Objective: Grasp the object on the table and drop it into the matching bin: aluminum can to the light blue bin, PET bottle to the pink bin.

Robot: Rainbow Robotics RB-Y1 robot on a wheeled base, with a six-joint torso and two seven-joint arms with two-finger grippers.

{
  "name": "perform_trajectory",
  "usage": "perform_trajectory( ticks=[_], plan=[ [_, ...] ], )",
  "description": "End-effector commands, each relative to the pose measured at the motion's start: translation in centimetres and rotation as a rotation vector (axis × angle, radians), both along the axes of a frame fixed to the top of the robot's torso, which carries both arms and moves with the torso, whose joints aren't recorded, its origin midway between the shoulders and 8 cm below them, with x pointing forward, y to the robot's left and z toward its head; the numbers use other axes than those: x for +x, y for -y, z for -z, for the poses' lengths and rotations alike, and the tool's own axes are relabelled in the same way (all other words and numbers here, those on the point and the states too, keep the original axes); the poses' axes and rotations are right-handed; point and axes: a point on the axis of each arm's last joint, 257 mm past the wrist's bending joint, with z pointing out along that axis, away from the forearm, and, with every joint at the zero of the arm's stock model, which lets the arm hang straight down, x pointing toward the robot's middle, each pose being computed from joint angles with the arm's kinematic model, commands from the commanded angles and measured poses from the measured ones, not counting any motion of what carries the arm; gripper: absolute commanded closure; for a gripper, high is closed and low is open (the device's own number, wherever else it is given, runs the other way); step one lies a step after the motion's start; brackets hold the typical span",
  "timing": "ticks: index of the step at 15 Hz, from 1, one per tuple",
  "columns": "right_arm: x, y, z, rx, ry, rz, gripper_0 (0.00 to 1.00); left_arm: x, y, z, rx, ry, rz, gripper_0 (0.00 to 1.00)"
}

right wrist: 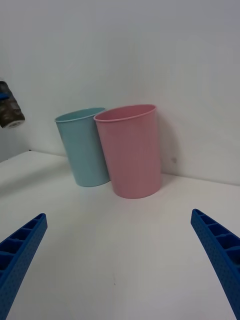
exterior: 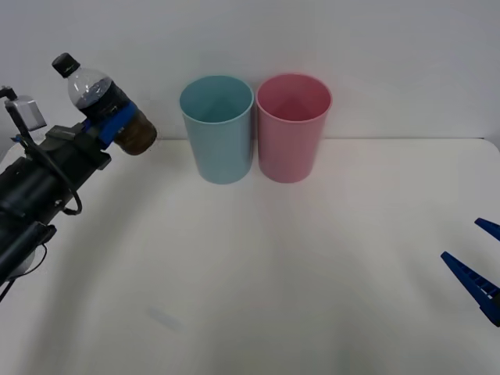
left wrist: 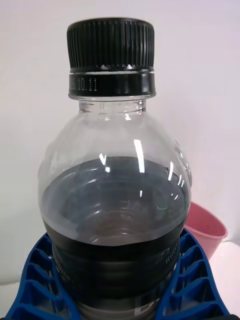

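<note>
at the far left of the front view the bottle [exterior: 109, 101] is held clear of the table [exterior: 258, 289] by the left gripper [exterior: 117, 123], whose blue fingers [left wrist: 37, 280] are closed around the labelled lower body, cap tilted up and away. it is carried above the bin rims, and dark liquid is seen inside in the left wrist view. next to the right stands the blue bin [exterior: 217, 129], and just beside it, walls nearly touching, the pink bin [exterior: 293, 126], both upright near the back wall. at the far right the right gripper [exterior: 478, 262] is parked low over the table edge, its fingers spread wide and empty. the main risk is judged to lie in the path: the blue bin is placed between the bottle and the pink bin, so a release made too early would send the bottle into the wrong bin. a low pass could knock the blue rim and tip either bin, since they stand so close. the tilt and the sloshing liquid could let the bottle slide in the grip or strike the pink rim and bounce out. nothing else is seen on the table.
</note>
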Motion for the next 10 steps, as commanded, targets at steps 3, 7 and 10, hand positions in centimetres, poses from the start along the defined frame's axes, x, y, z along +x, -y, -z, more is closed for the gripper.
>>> perform_trajectory(
  ticks=[3, 7, 10],
  plan=[
    [0.0, 0.0, 0.0, 0.0, 0.0, 0.0, 0.0, 0.1, 3.0, -4.6, 0.017, 0.08, 0.094, 1.0],
    [0.0, 0.0, 0.0, 0.0, 0.0, 0.0, 0.0, 0.5, 6.6, -7.0, 0.057, 0.129, 0.177, 1.0],
    [0.0, 0.0, 0.0, 0.0, 0.0, 0.0, 0.0, 2.5, 10.0, -7.2, 0.133, 0.15, 0.255, 1.0]
  ],
)
